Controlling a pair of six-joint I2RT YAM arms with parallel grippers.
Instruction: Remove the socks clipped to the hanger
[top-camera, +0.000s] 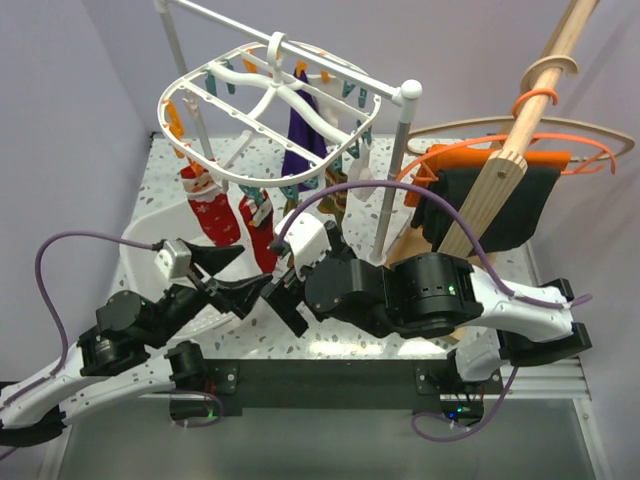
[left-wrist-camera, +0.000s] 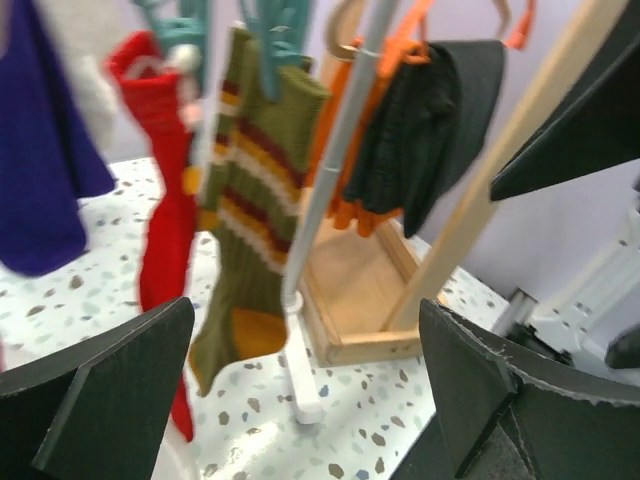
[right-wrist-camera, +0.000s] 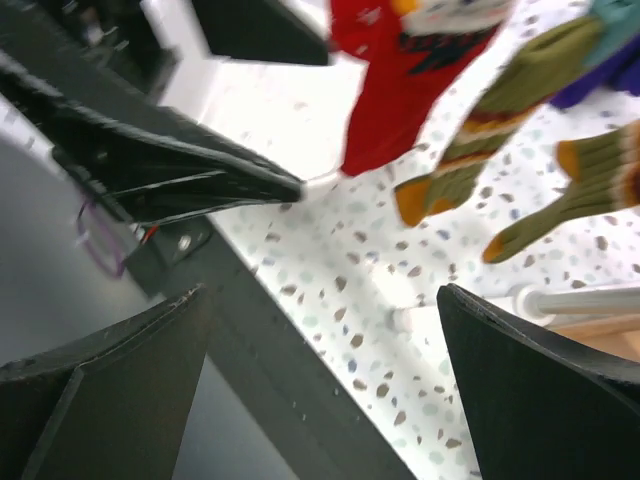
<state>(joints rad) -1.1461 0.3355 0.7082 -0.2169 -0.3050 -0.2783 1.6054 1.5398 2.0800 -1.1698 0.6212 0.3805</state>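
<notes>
Socks (top-camera: 214, 212) under hanger (top-camera: 268, 96), above table (top-camera: 160, 182)

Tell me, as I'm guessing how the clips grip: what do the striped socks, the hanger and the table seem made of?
Striped socks: knitted yarn, soft and matte, going by the ribbed weave; wool or cotton, unclear. Hanger: white plastic, smooth, slightly glossy, with moulded ribs. Table: white with dark flecks, terrazzo-like; real stone or printed laminate, cannot tell.
</notes>
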